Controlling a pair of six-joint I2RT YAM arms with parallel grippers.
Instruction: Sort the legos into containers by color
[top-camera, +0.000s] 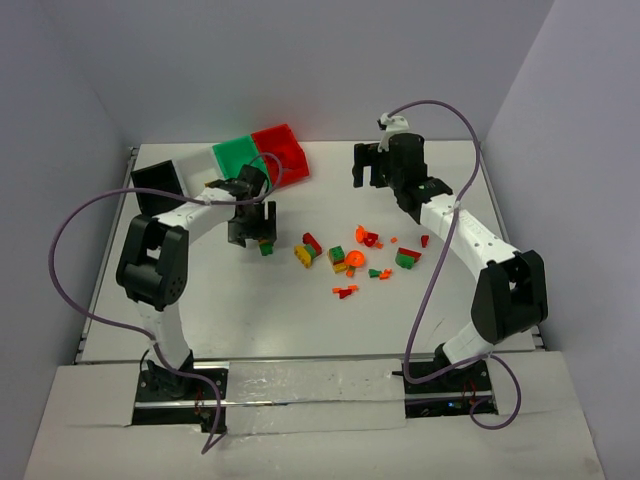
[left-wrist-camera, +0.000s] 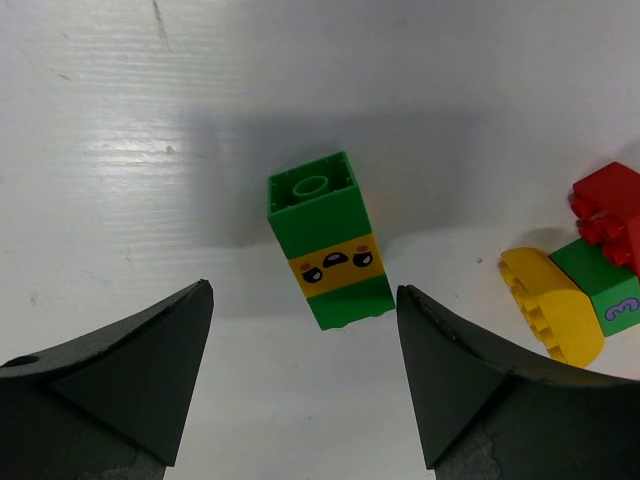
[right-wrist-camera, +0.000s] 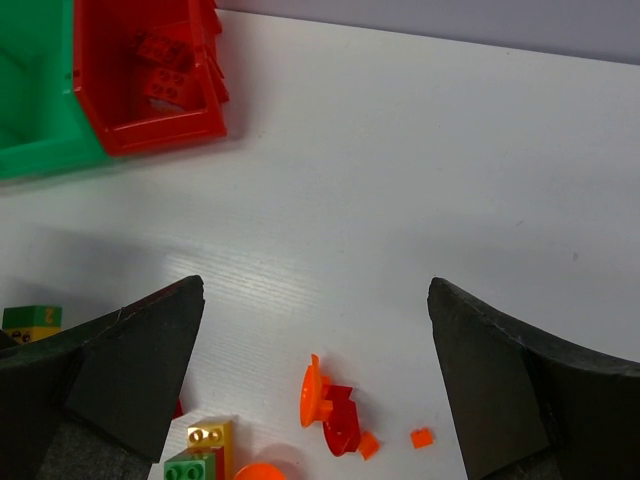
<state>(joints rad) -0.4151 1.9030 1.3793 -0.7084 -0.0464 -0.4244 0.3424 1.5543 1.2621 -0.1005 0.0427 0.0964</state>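
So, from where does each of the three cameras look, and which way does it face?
Top external: above and behind the bases, looking down on the table; both arms, the left tool and the right tool show.
Left wrist: on the left arm, facing down at a green brick with a yellow face band; its open fingers show.
Right wrist: on the right arm, tilted toward the red bin and green bin; its open fingers show.
Shared: top and right wrist both show the red bin.

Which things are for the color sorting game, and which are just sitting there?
For the job: legos, red bin, green bin, white bin, black bin.
Just there: purple cables, table.
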